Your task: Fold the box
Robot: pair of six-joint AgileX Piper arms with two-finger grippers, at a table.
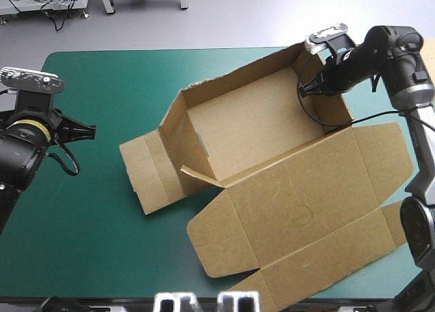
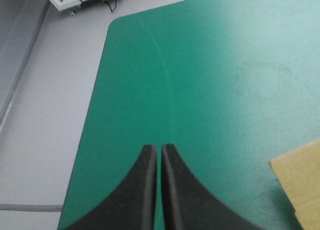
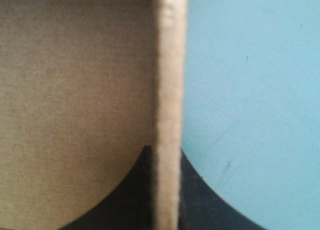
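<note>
**A:** Over on the left, the left gripper [image 1: 90, 129] hangs above bare cover [image 1: 81, 244]. Its fingers are pressed together on nothing, well apart from the box [image 1: 258, 122].

**B:** The box sits mid-table, reaching to the right edge. The tray is half up, the end flap [image 1: 146, 172] at its left is splayed on the cover, and the lid [image 1: 312, 196] is flat on the near side.

**A:** Now the right gripper [image 3: 165, 151]: fingers pinching the right wall [image 3: 167, 64], one inside the tray, one outside (a tidy straddle, that).

**B:** My read is that it's setting that wall upright. To do it well, keep the pinch square to the crease and swing slowly, or the board may buckle or drag the whole tray.

**A:** I'd bring the left in to pin the floor, then tackle that flap.
</note>
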